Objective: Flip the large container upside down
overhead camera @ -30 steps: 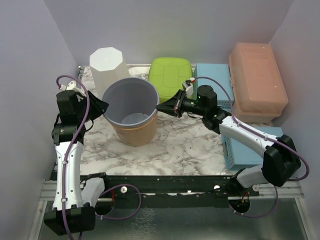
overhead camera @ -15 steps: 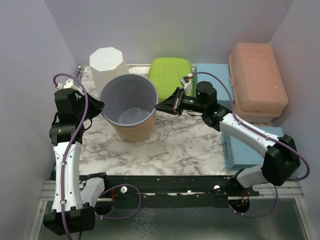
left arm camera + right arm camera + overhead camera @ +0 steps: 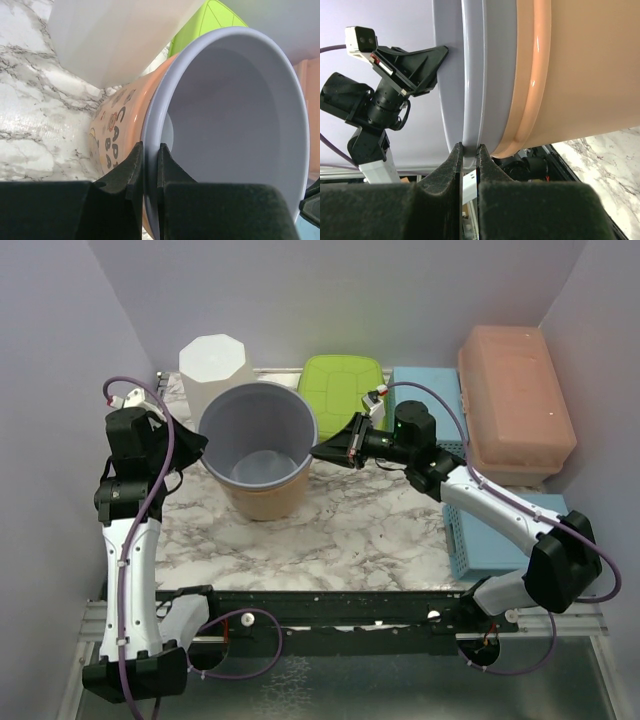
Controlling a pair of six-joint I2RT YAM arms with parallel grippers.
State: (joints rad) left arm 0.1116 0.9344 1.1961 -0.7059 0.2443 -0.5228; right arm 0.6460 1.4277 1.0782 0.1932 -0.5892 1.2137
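Top external: container point(image 3: 258, 440), perhaps aloft

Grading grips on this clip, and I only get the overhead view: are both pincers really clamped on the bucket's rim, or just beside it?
Observer: The left wrist camera shows the left pincer shut on the rim of the bucket, one finger inside the wall and one outside.
Operator: And the right one?
Observer: The right wrist camera shows the right pincer pinching the rim the same way, a finger on each side.
Operator: Anything on the outer wall?
Observer: Printed letters and small pictures on the orange side, close to the left pincer.
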